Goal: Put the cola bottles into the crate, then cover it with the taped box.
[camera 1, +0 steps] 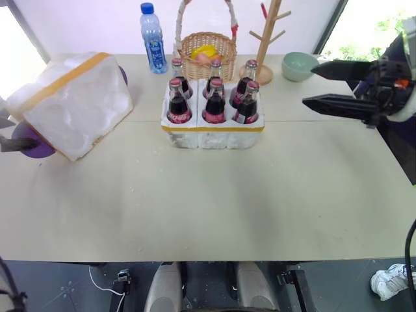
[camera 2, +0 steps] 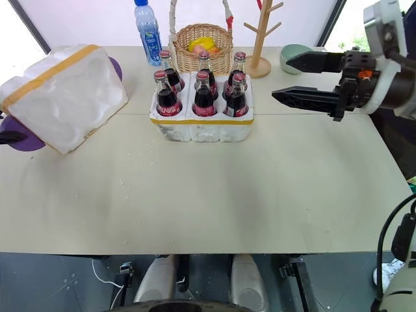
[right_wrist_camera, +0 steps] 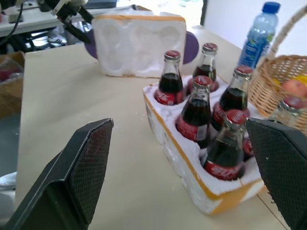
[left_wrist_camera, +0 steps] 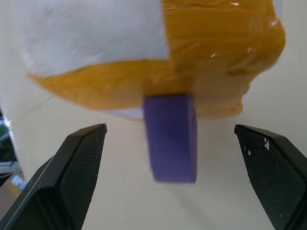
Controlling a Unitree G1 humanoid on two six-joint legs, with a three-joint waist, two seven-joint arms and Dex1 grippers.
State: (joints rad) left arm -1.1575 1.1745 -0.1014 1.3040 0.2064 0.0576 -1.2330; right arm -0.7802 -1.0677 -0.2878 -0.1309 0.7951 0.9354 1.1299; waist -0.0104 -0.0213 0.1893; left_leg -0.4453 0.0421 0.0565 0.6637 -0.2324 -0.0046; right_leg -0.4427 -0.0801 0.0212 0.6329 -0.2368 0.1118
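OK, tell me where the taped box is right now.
In the left eye view, the taped box sits tilted at the table's left edge, left of the crate, with the left claw open beside it.

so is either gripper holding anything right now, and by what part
Nothing is held. The left gripper is open near the taped box, around its purple handle without touching. The right gripper is open in the air.

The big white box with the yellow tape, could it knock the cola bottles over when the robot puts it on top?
It might. The taped box lies tilted on the table, so it must be turned and lined up first. All six cola bottles stand tall above the crate; a crooked box could tip one. The left gripper has open fingers around a purple handle, a small hold that could slip.
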